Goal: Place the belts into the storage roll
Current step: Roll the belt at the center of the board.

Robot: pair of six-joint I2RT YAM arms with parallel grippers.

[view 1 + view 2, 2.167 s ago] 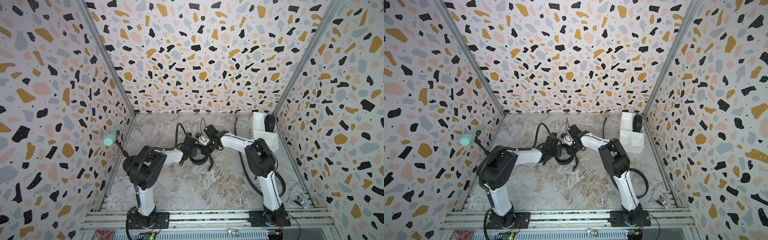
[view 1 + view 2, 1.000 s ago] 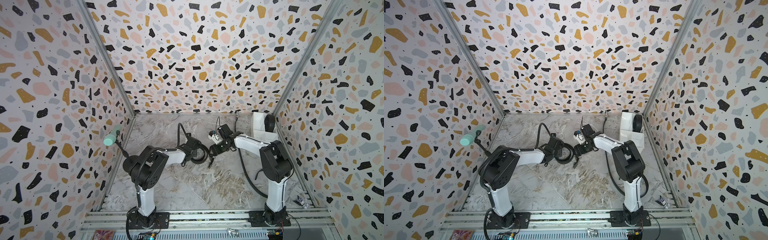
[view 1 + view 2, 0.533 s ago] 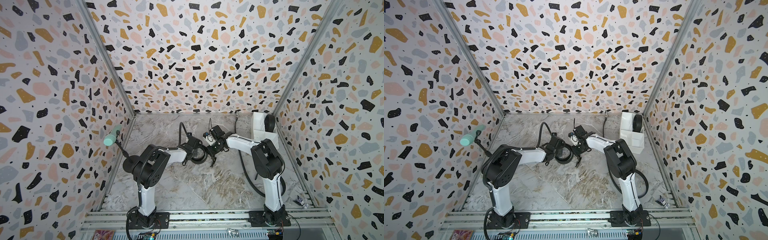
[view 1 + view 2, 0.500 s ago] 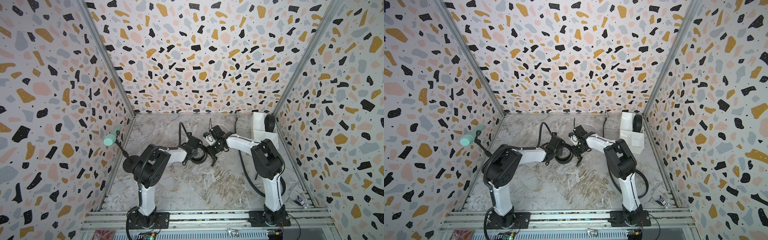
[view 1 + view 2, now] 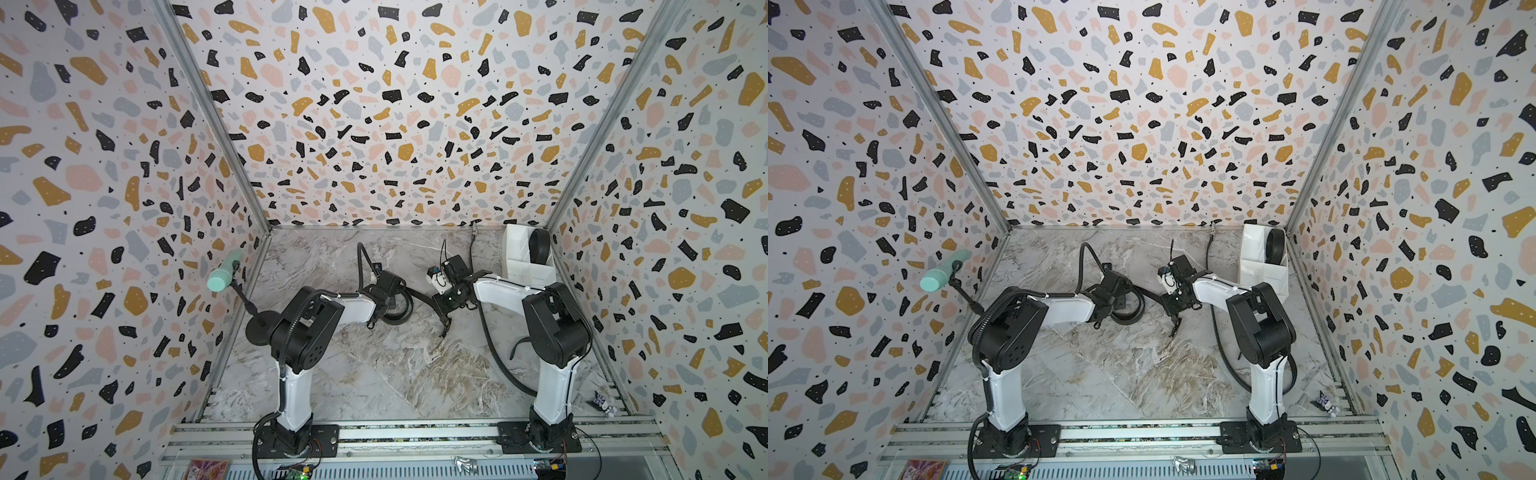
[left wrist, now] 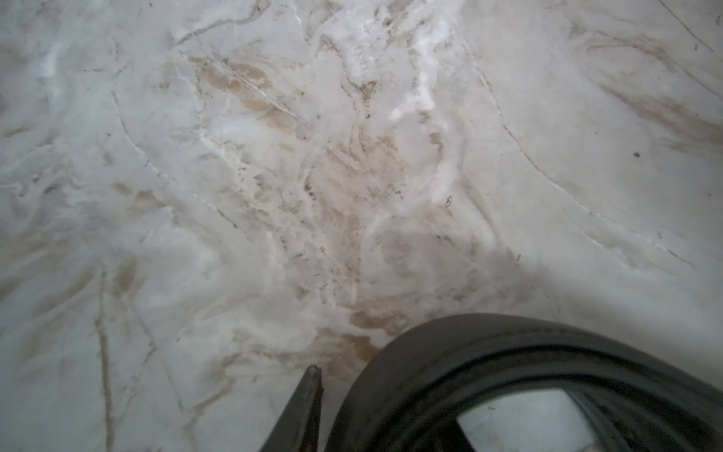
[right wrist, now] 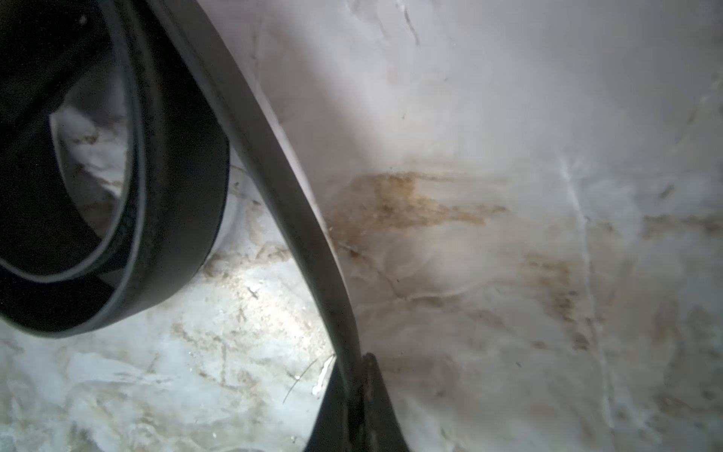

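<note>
right gripper point(image 7: 358, 375) is clamping shut on the tail of the coiled belt point(image 5: 397, 311). left gripper point(image 5: 376, 316) is standing at the coil; its wrist view is showing one finger point(image 6: 309, 395) outside the band, opening unclear. only the top views are showing the storage roll point(image 5: 519, 259) in the far right corner, another belt point(image 5: 539, 246) inside, bare table point(image 5: 395, 374) between.

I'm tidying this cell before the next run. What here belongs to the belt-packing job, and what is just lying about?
Job:
- coiled belt, its tail pinched in the right gripper
- rolled belt, already in the box
- white divided box

Lying about:
- mint cylinder
- small crumpled bit
- card
- foil scrap
</note>
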